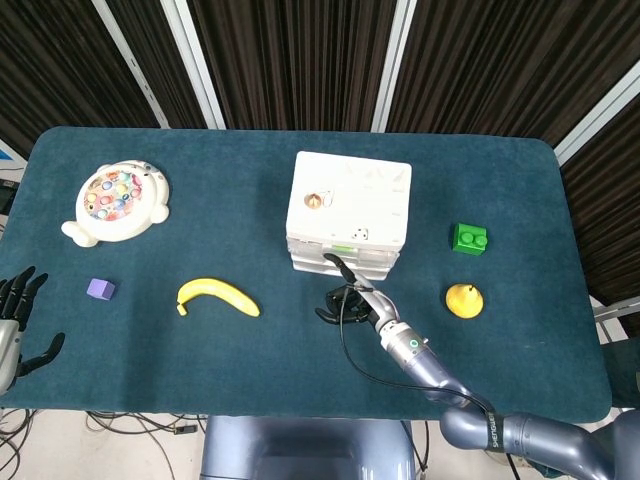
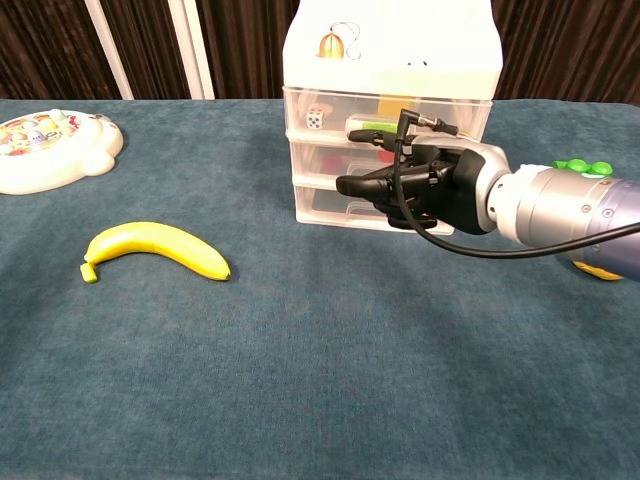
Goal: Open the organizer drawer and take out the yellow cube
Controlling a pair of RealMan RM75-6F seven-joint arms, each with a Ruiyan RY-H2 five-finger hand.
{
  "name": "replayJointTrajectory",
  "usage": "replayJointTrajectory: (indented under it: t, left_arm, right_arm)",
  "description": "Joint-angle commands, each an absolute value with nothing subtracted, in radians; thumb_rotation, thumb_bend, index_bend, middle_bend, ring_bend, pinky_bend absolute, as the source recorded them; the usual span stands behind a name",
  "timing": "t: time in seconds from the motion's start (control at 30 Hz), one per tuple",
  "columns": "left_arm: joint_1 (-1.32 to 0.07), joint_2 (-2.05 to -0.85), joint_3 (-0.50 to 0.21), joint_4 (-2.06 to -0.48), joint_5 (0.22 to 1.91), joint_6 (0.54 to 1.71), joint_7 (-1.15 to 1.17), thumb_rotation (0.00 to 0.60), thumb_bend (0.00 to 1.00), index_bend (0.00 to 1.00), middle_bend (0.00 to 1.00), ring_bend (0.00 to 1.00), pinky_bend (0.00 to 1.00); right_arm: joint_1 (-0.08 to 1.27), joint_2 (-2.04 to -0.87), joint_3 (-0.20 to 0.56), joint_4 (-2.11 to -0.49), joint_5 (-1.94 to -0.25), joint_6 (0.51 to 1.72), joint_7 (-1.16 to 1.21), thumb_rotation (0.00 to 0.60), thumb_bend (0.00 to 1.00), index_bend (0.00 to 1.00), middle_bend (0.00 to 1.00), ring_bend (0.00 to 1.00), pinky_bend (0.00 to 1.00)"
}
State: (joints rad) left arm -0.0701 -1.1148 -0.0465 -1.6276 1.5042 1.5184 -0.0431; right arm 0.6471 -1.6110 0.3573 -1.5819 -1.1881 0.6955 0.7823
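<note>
The white three-drawer organizer [image 1: 348, 195] [image 2: 392, 60] stands at mid table. Through the top drawer's [image 2: 385, 112] translucent front I see a white die [image 2: 314, 118], a green handle [image 2: 372, 125] and a yellow block [image 2: 392, 105], partly hidden. My right hand [image 1: 348, 303] [image 2: 425, 185] is right in front of the drawers, fingers curled, with one upper fingertip [image 2: 360, 133] hooked at the top drawer's handle. The top drawer stands a little way out. My left hand [image 1: 15, 320] hovers at the table's near left edge, fingers spread and holding nothing.
A banana [image 1: 218, 296] [image 2: 155, 247] lies left of the right hand. A purple cube [image 1: 100, 289] and a fishing toy [image 1: 115, 200] [image 2: 50, 148] are at the left. A green brick [image 1: 469, 238] and a yellow pear [image 1: 464, 299] sit to the right.
</note>
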Motion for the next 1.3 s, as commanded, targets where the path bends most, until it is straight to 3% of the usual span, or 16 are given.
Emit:
replayJointTrajectory:
  t: [0.03,1.3]
  left_arm:
    - [-0.07,-1.115,-0.046,-1.628,1.504,1.518,-0.043,0.6,0.31,0.04,0.0,0.0,0.0]
    - [-0.071,-1.116,-0.048,-1.628,1.498,1.513,-0.036,0.6,0.31,0.04,0.0,0.0,0.0]
  right_arm:
    - [0.646,-1.607,0.353,-1.586,-1.197,0.696,0.788,0.6,0.36,0.01,0.81,0.88,0.99]
    - [0.619,-1.558,0.272,-1.67,-1.305,0.747,0.858,0.6,0.36,0.01,0.81,0.88,0.99]
